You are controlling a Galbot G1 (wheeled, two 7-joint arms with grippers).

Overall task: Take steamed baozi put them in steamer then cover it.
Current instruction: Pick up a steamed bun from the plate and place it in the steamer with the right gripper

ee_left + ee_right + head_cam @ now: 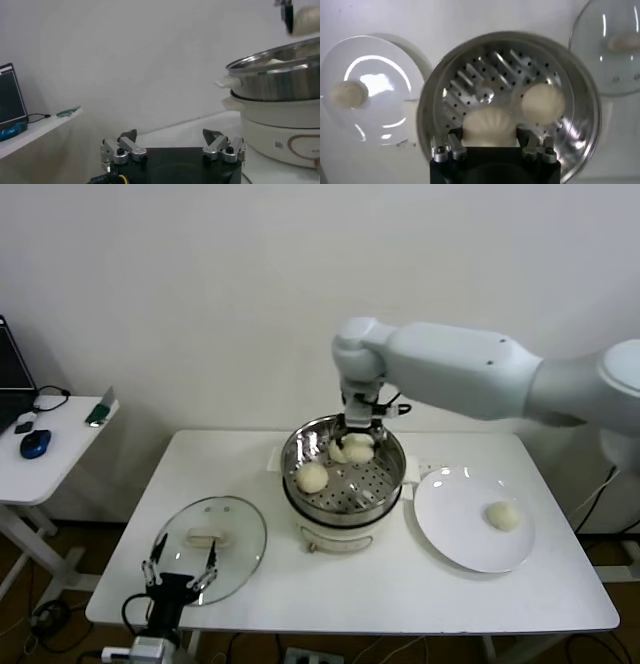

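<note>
Reaching in from the far right of the worktop, the right arm holds its right claw above the far side of the steamer, and the right wrist view shows the two fingers clamped on either side of a pleated steamed baozi that hangs over the perforated basket floor. One more baozi is already inside the steamer: it lies toward the basket's left side. The steamer basket rests on its white electric pot base near the middle of the worktop. The third baozi remains on the white plate, which lies just beside the pot toward the right edge of the worktop. The glass cover, with its white bar handle facing up, lies flat near the front left corner of the worktop, apart from the steamer. The left claw waits at the front edge just beside the cover, its fingers spread wide with nothing between them.
</note>
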